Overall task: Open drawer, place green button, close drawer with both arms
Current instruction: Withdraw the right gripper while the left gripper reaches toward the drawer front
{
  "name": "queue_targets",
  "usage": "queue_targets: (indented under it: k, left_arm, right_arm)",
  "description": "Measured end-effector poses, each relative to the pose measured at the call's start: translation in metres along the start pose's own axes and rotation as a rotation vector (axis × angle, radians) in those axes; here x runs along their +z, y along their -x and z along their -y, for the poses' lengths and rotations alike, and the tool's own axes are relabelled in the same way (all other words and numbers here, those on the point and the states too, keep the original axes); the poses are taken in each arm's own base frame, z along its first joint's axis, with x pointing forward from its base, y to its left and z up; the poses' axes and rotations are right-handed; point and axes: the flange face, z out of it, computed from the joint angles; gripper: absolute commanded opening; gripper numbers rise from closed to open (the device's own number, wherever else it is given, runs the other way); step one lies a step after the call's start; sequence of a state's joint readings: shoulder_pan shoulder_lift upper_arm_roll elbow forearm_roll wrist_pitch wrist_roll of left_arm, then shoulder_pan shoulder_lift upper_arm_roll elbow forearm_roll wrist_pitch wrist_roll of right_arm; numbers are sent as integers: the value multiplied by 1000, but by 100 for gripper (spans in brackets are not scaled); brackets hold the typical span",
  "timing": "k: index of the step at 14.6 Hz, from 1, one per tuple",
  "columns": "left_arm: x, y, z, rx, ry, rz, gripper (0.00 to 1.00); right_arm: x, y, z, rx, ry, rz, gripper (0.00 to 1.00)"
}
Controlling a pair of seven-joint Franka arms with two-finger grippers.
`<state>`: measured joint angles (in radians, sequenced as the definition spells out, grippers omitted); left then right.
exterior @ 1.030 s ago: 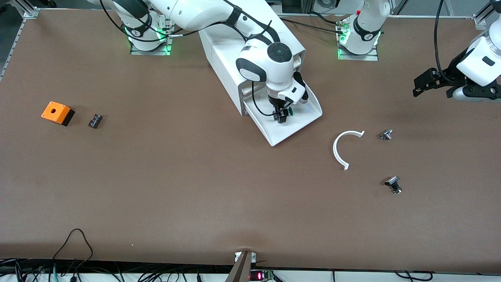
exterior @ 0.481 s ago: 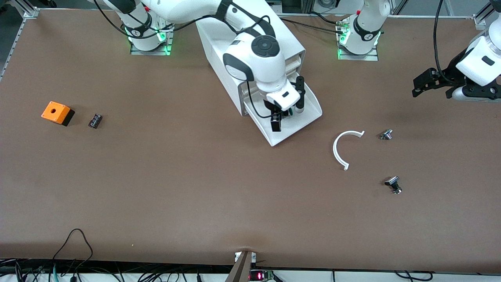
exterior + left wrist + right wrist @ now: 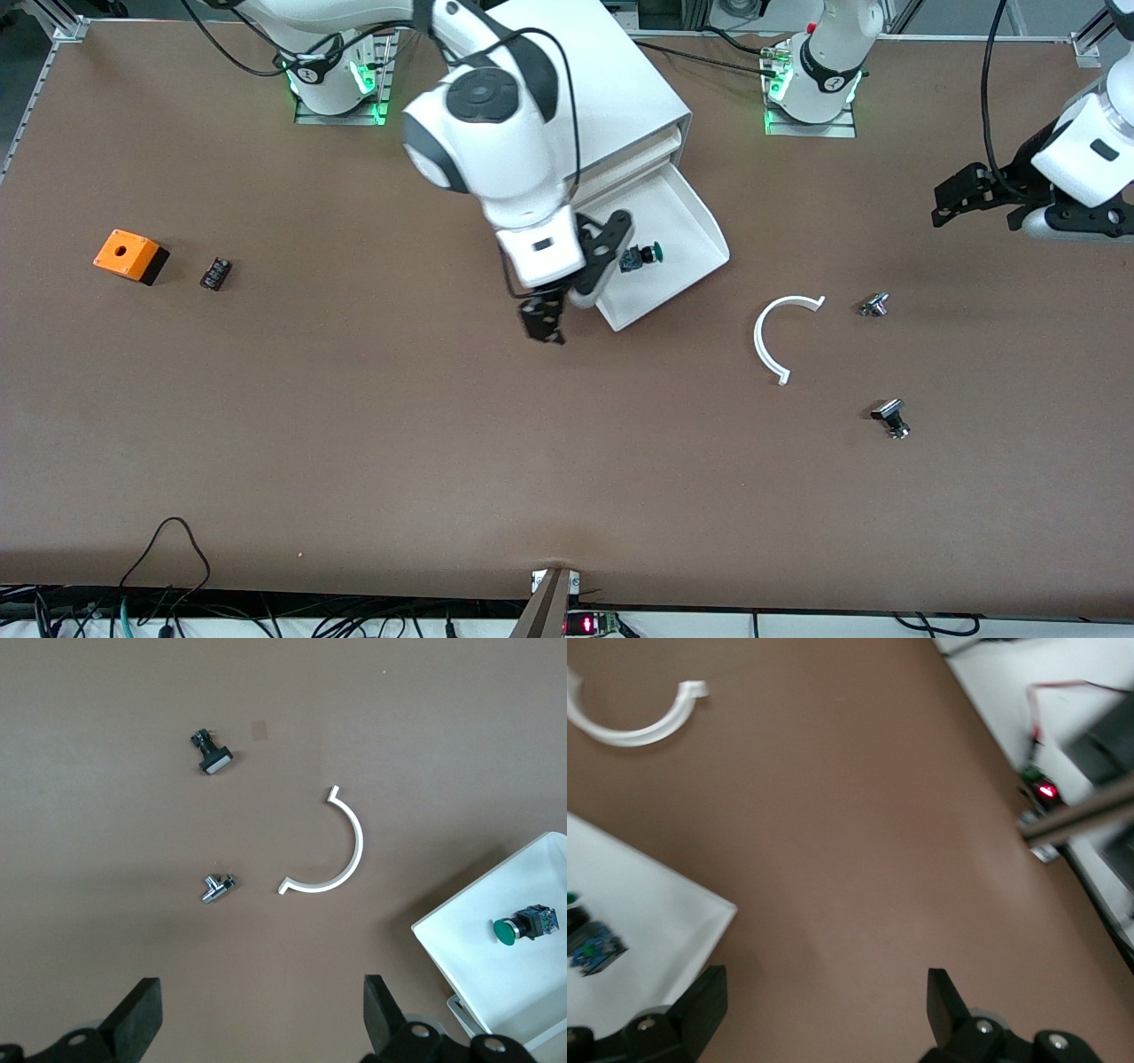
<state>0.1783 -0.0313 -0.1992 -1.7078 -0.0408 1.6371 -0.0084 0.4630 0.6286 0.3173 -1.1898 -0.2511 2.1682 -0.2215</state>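
So the button is lying in the pulled-out drawer, right gripper spread wide and empty over the table beside the drawer's corner, left gripper wide too, waiting.

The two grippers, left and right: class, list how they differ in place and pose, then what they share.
The right gripper hangs over the corner of the open drawer, beside the button; the left gripper waits at the left arm's end of the table. The right gripper points down; the left gripper points straight down. Both are open and empty.
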Motion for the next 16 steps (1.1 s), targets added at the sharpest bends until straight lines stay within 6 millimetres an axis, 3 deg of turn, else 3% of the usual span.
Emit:
queue_targets:
  k: [2, 5, 8, 12, 14, 16]
  left_arm:
    - [18, -11, 6, -7, 8, 32, 100]
    - [38, -22, 3, 11, -17, 65, 100]
    - [65, -33, 0, 30, -37, 115, 100]
    - [108, -50, 2, 13, 14, 171, 100]
    - [141, -64, -16, -11, 23, 135, 100]
    - [189, -64, -57, -94, 15, 118, 100]
  right_arm:
    - [-2, 16, -36, 218, 4, 10, 100]
    - [18, 48, -78, 494, 49, 73, 100]
    - [34, 94, -116, 676, 114, 221, 100]
    - [34, 153, -162, 989, 196, 400, 100]
    - [20, 176, -186, 1094, 222, 443, 100]
    - [-8, 205, -225, 1175, 243, 436, 100]
